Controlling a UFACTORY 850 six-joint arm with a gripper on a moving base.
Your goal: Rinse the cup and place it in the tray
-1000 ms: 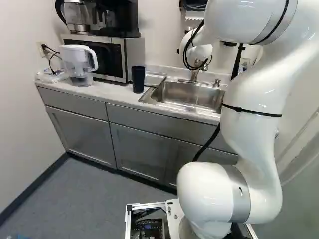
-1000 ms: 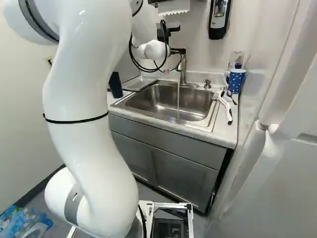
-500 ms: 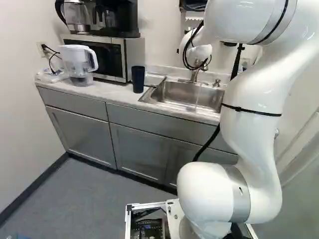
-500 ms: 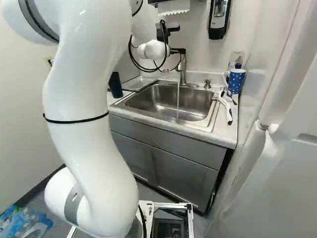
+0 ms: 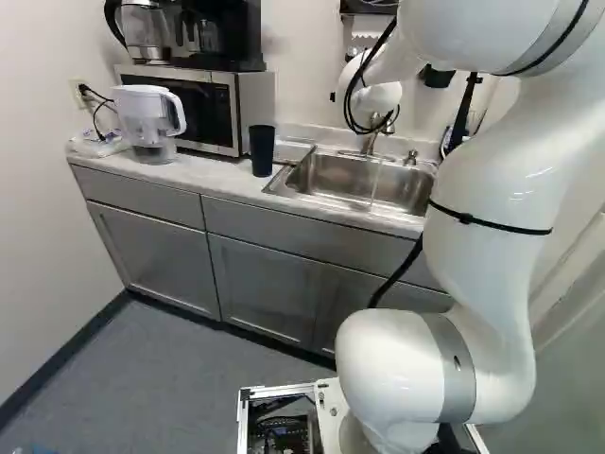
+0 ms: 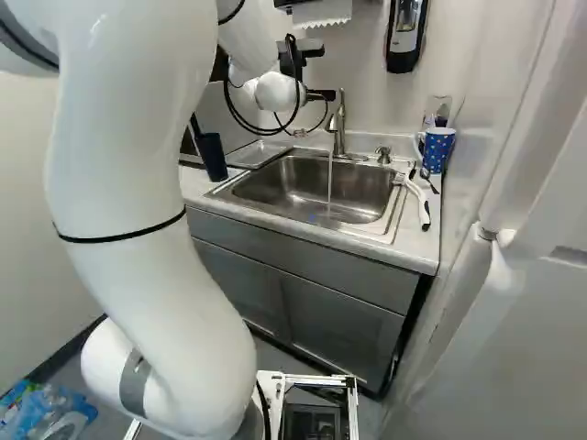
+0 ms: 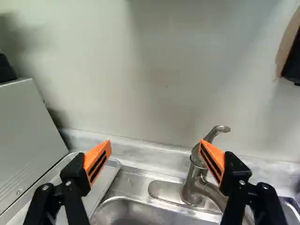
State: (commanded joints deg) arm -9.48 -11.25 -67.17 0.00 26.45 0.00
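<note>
The black gripper point(image 6: 319, 94) hangs at the back of the sink beside the faucet, partly hidden by the wrist and cables. In the wrist view the gripper point(image 7: 155, 142) is open with nothing between its fingers; the faucet point(image 7: 191, 183) stands behind one orange pad. A dark blue cup point(image 5: 262, 151) stands upright on the counter beside the metal tray point(image 6: 255, 154). A blue dotted mug point(image 6: 438, 151) stands at the sink's far right corner in the right base view. Water point(image 6: 330, 179) runs from the faucet into the sink point(image 6: 307, 192).
A white pitcher point(image 5: 149, 118) and a microwave point(image 5: 203, 109) stand left of the dark cup in the left base view. A brush point(image 6: 417, 197) lies right of the sink, beside the soap pump point(image 6: 383, 155). A dispenser point(image 6: 405, 35) hangs on the wall.
My arm has shifted: in the right base view its links and wrist moved left, uncovering the faucet's top. In the left base view the upper arm moved right. The base stayed still.
</note>
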